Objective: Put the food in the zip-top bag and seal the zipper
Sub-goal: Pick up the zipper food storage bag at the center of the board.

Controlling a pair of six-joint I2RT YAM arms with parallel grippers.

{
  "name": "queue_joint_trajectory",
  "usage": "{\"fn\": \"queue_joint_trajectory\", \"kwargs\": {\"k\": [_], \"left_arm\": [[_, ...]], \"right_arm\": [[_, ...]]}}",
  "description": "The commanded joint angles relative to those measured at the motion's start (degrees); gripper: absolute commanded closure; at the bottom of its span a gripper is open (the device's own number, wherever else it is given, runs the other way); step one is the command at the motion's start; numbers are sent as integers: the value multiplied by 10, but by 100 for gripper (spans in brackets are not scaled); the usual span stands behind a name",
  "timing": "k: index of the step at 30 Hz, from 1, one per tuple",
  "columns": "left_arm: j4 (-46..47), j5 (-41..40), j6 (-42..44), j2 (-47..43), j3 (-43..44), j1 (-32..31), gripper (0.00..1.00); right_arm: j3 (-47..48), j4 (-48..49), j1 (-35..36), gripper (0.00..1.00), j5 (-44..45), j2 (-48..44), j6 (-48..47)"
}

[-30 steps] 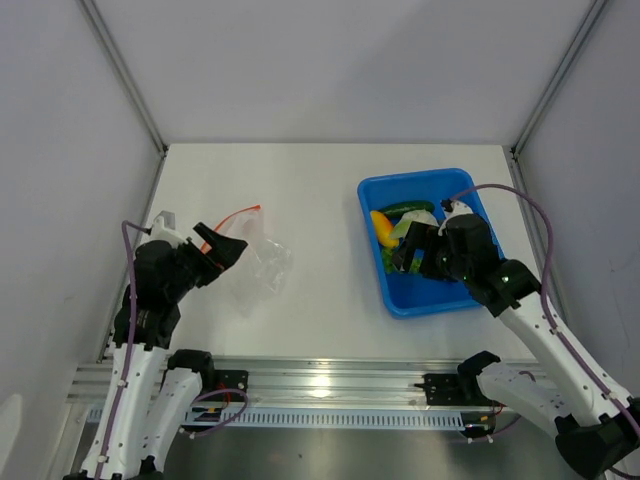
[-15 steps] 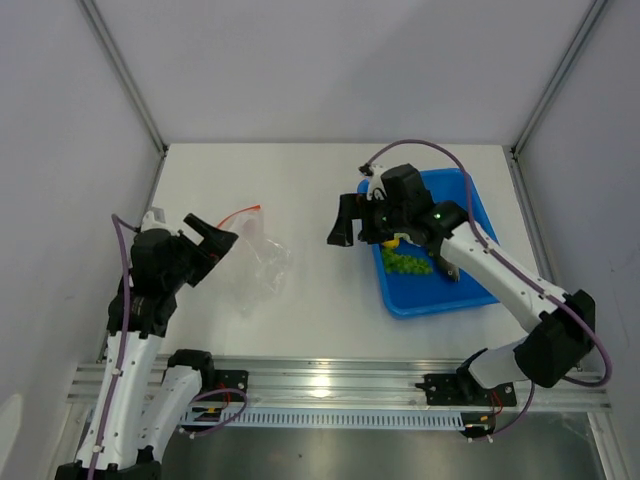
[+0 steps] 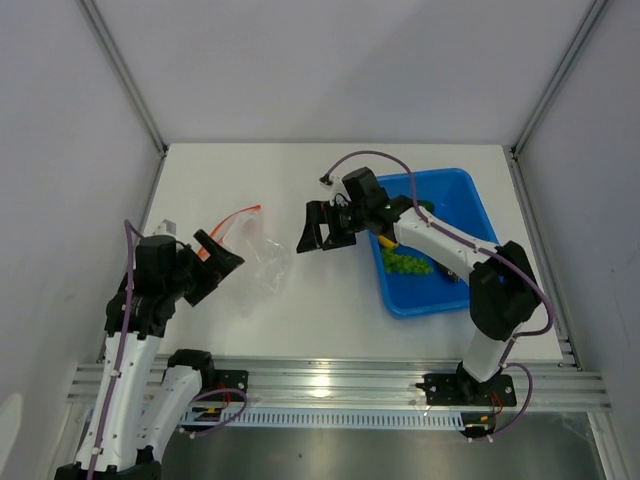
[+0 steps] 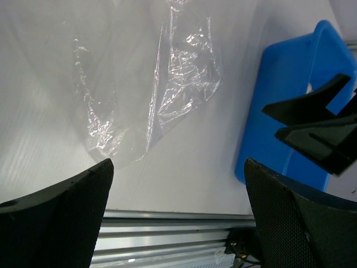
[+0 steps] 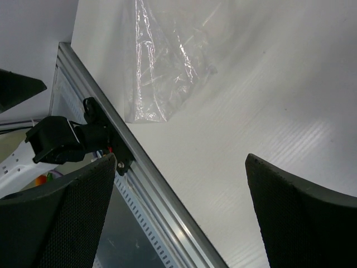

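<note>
Top external: zip-top bag [image 3: 262, 262] between left end effector [image 3: 219, 254], right end effector [image 3: 322, 229] (both released).

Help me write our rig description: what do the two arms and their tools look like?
Both arms have white links and black joints, with a mauve cable looped along each: left arm, right arm. The left tool and right tool are black, with two wedge-shaped fingers whose inner faces carry a dotted texture.
</note>
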Motion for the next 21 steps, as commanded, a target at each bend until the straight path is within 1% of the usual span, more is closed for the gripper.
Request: {"fn": "queue_joint_trajectory", "kwargs": {"k": [1, 4, 5, 6, 9, 11, 15, 16, 18, 19, 21], "left_arm": [[-37, 11, 56, 3, 39, -10, 0], [-64, 2, 70, -5, 59, -27, 1], [-70, -5, 71, -4, 63, -36, 0], [-72, -8, 74, -1, 74, -52, 1], [-66, -20, 87, 15, 84, -69, 0], [-65, -25, 83, 19, 85, -69, 1], [-62, -2, 85, 37, 103, -69, 1], [-75, 0, 83, 41, 106, -68, 1], [-94, 2, 75, 60, 124, -68, 0], [-115, 3, 72, 67, 134, -68, 0], [-140, 1, 54, 85, 139, -66, 1]], "right_arm": [[28, 76, 0, 1, -40, 27, 10], [53, 94, 1, 0, -58, 70, 21], [63, 94, 6, 1, -61, 98, 27], [82, 98, 7, 1, -66, 112, 30], [117, 93, 14, 1, -71, 162, 30], [148, 81, 17, 1, -62, 195, 18], [191, 48, 16, 1, -70, 246, -13], [193, 47, 17, 5, -74, 253, -18], [193, 71, 15, 10, -107, 273, -14], [195, 76, 16, 16, -115, 279, -12], [183, 101, 20, 20, -143, 282, -4]]}}
